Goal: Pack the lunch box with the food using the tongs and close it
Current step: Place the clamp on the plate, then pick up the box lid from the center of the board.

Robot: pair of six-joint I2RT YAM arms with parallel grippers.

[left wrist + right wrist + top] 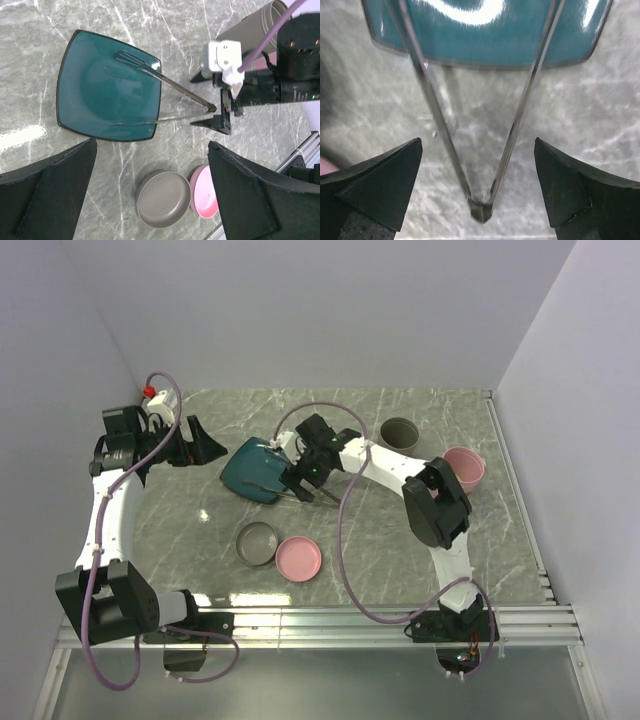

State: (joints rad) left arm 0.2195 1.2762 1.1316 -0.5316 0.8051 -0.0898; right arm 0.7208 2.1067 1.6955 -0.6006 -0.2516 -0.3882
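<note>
The silver tongs (522, 115) lie with their tips on the teal square plate (248, 468) and their joined end (481, 210) on the table. My right gripper (477, 142) is open and straddles that joined end without touching either arm. In the top view it (300, 485) hovers at the plate's right edge. My left gripper (205, 447) hangs open and empty to the left of the plate. The lunch box shows as a round grey tub (400, 432) and a pink tub (463, 467) at the back right. The food is out of view and the plate (100, 90) looks bare.
A shallow grey round piece (257, 543) and a pink one (298, 558) lie side by side in front of the plate; both also show in the left wrist view, grey (164, 199) and pink (205, 192). White walls enclose the table on three sides.
</note>
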